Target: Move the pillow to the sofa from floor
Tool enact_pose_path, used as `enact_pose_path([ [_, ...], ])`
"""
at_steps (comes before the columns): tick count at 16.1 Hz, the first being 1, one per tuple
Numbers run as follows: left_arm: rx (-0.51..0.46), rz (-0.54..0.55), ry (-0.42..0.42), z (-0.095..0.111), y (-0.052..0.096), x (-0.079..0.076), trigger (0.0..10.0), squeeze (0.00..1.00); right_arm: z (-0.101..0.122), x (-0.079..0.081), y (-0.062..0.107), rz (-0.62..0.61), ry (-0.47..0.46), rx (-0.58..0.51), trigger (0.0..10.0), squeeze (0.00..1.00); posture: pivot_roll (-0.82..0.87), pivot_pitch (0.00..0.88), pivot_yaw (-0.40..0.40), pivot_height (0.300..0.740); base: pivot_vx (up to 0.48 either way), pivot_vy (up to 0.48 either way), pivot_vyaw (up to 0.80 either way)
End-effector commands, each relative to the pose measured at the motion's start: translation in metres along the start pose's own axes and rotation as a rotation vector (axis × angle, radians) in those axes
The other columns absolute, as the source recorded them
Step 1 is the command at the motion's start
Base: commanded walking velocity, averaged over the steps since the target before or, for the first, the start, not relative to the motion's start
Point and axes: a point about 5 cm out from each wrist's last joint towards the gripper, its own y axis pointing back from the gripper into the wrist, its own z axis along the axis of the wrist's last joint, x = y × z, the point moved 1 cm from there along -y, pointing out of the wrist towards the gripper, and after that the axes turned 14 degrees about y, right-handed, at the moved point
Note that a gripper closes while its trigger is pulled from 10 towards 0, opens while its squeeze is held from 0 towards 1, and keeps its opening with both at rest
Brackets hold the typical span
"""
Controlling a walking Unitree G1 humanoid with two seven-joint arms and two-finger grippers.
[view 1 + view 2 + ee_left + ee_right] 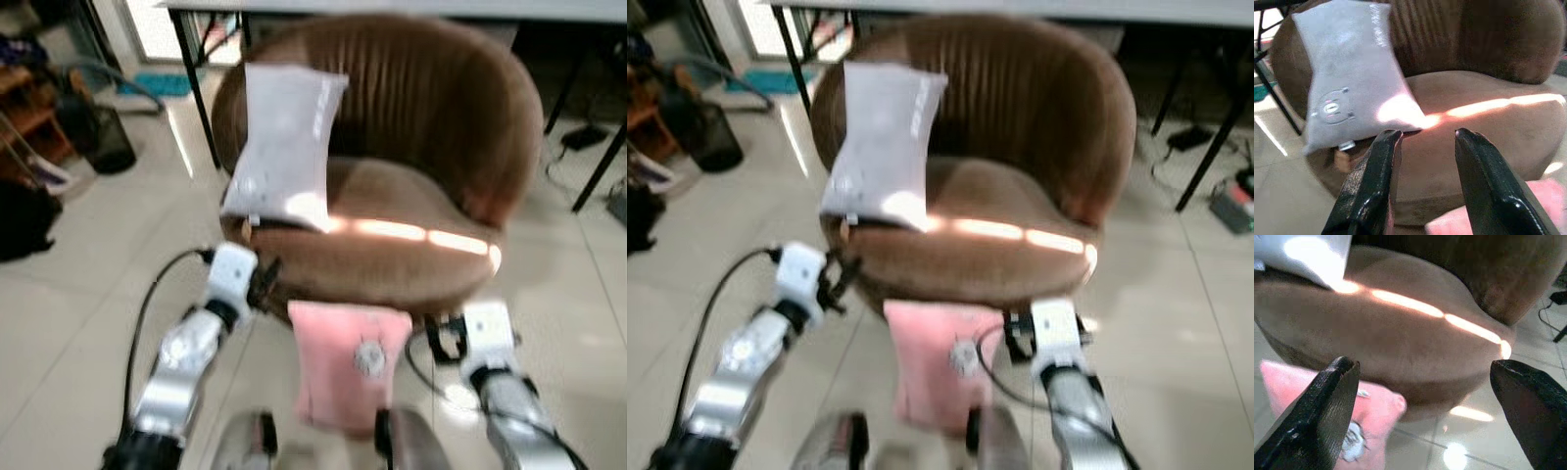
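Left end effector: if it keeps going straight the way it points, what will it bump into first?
Most likely the brown sofa's seat cushion, dead ahead between its open fingers. The grey pillow lies just off to one side, so it could brush that; depth is unclear.

Daylight comes in from behind the brown sofa [392, 157], and a thin bright stripe of sun crosses its seat, blown out to white where it meets the grey pillow [284, 142]. The floor tiles [78, 323] beside the sofa carry pale glare patches. Both head views are soft with motion blur. Under the sofa lies deep shadow.
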Motion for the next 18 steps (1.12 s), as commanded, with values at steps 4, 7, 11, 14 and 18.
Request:
enact_pose_path([
  [4, 0.006, 0.008, 0.000, -0.001, 0.000, 0.003, 10.0, 0.00, 0.006, 0.003, -0.003, 0.013, 0.009, -0.008, 10.0, 0.00, -0.07, 0.030, 0.065, 0.623, 0.309, 0.000, 0.00],
  [7, 0.009, 0.006, -0.002, -0.001, 0.000, 0.003, 10.0, 0.00, 0.008, 0.004, -0.008, 0.018, 0.005, -0.010, 10.0, 0.00, -0.07, 0.026, 0.066, 0.623, 0.309, 0.000, 0.00],
  [11, 0.009, 0.004, -0.006, -0.001, 0.000, 0.003, 10.0, 0.00, 0.003, 0.004, -0.012, 0.025, 0.001, -0.006, 10.0, 0.00, -0.07, 0.020, 0.066, 0.623, 0.304, 0.000, 0.00],
  [14, 0.009, 0.003, -0.010, -0.001, 0.000, 0.004, 10.0, 0.00, 0.000, 0.006, -0.011, 0.030, 0.000, -0.006, 10.0, 0.00, -0.07, 0.010, 0.066, 0.623, 0.299, 0.000, 0.00],
  [18, 0.008, 0.001, -0.005, -0.002, 0.001, 0.003, 10.0, 0.00, -0.001, 0.006, -0.010, 0.030, 0.001, -0.010, 10.0, 0.00, -0.07, 0.006, 0.067, 0.623, 0.292, 0.000, 0.00],
])
